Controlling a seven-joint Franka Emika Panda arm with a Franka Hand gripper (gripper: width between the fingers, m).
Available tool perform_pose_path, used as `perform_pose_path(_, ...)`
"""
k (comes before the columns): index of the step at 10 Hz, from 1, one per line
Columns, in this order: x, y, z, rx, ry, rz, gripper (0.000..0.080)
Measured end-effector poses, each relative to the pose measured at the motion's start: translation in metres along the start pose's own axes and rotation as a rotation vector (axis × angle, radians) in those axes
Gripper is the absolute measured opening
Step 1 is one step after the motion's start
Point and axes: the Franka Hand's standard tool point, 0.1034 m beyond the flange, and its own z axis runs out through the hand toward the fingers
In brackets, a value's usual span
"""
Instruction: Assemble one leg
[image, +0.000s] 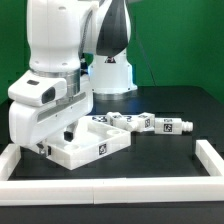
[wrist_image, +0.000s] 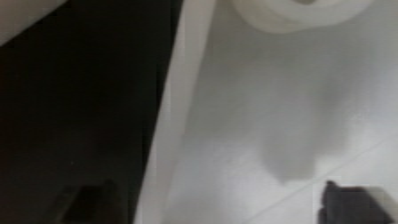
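Observation:
Several small white legs (image: 150, 123) with black-and-white tags lie in a row on the black table, toward the exterior view's right. The large flat white part (image: 92, 146) lies in front of them. My gripper (image: 55, 140) hangs low over that part's end at the exterior view's left. In the wrist view the gripper (wrist_image: 228, 205) is open and empty. One fingertip (wrist_image: 89, 205) is over the black table. The other is over the white part (wrist_image: 267, 110), straddling its edge. A round recess (wrist_image: 294, 12) in the part shows ahead. No leg shows in the wrist view.
A low white wall (image: 110, 186) borders the table along the front and at both sides. The arm's white base (image: 110, 75) stands at the back. The arm's bulky body (image: 50, 90) covers the exterior view's left.

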Motion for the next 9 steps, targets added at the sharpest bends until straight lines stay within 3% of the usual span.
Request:
perform_pose_path(1, 0.0, 0.0, 0.0, 0.001, 0.0, 0.0, 0.0427)
perform_pose_path(2, 0.0, 0.0, 0.0, 0.001, 0.0, 0.0, 0.0427)
perform_pose_path(3, 0.0, 0.0, 0.0, 0.001, 0.0, 0.0, 0.021)
perform_pose_path(4, 0.001, 0.001, 0.0, 0.0, 0.0, 0.0, 0.008)
perform_pose_path(5, 0.007, 0.009, -0.005, 0.036, -0.025, 0.002, 0.0053)
perform_pose_path(6, 0.023, 0.025, -0.015, 0.041, -0.042, 0.06, 0.0053)
perform_pose_path(7, 0.047, 0.035, -0.03, 0.035, -0.056, 0.115, 0.0053)
perform_pose_path(9, 0.09, 0.037, -0.042, 0.02, -0.075, 0.286, 0.0053)
